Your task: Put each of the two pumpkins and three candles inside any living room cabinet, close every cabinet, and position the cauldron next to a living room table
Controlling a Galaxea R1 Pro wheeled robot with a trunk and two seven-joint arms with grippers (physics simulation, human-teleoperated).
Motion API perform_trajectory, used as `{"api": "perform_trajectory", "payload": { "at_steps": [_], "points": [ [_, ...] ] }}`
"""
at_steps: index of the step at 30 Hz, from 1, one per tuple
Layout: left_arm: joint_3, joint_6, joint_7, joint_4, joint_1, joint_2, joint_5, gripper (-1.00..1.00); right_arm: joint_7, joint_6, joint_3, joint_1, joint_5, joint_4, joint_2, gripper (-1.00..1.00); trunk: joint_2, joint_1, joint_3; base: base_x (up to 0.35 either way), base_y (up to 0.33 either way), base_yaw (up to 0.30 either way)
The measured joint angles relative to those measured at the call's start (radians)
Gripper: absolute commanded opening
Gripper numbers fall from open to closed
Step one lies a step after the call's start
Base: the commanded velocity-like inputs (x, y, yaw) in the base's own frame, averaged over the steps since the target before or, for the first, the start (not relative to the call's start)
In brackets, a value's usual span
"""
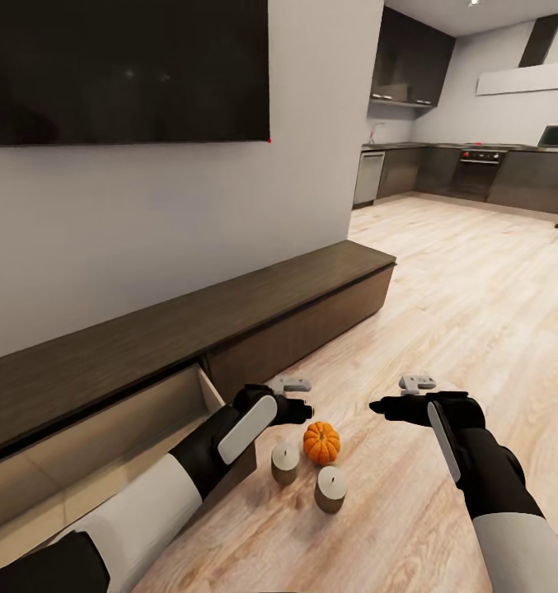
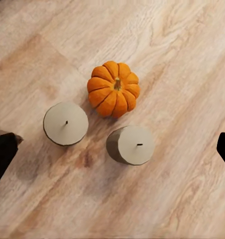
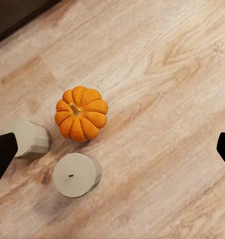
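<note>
No text, label, brand, number or sign can be read on anything in these pictures.

Pale wood-grain floor [image 1: 443,272], faintly satin. Dark brown wood-look cabinet [image 1: 229,317], matt, with a pale beige drawer inside (lower left of the frame). Ribbed, softly glossy pumpkin [image 2: 113,88]; matt, waxy-looking candles [image 2: 66,123]; glossy black screen [image 1: 122,70].

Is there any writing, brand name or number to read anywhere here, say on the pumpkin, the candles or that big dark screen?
None that can be read. The pumpkin, both candles, the wall screen and the cabinet are plain; the far kitchen appliances are too small to tell.
</note>
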Motion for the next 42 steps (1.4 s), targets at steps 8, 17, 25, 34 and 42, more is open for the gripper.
{"api": "perform_trajectory", "payload": {
  "at_steps": [8, 17, 25, 34, 42],
  "points": [
    [0.001, -0.056, 0.129, -0.01, -0.001, -0.001, 0.124, 1.0, -0.001, -0.003, 0.0, 0.0, 0.0, 0.002, 0.0, 1.0, 0.0, 0.0, 0.0, 0.0, 0.0, 0.0],
    [-0.007, -0.155, 0.128, -0.001, 0.0, 0.001, 0.127, 1.0, -0.002, -0.003, 0.001, 0.0, 0.0, 0.002, 0.002, 1.0, 0.0, 0.0, 0.0, 0.089, -0.062, 0.0],
    [-0.045, -0.174, 0.129, 0.005, 0.001, 0.005, 0.126, 1.0, -0.002, -0.003, 0.001, 0.0, 0.0, 0.003, 0.002, 1.0, 0.0, 0.0, 0.0, 0.033, -0.026, 0.0],
    [-0.056, -0.185, 0.134, 0.005, 0.001, 0.006, 0.126, 1.0, -0.002, -0.005, 0.001, 0.0, 0.0, 0.003, 0.002, 1.0, 0.0, 0.0, 0.0, 0.0, 0.0, 0.0],
    [-0.057, -0.186, 0.134, 0.009, 0.0, 0.008, 0.125, 1.0, 0.0, -0.003, 0.0, 0.0, 0.0, 0.002, 0.001, 1.0, 0.0, 0.0, 0.0, 0.004, 0.0, 0.0]
  ]
}}
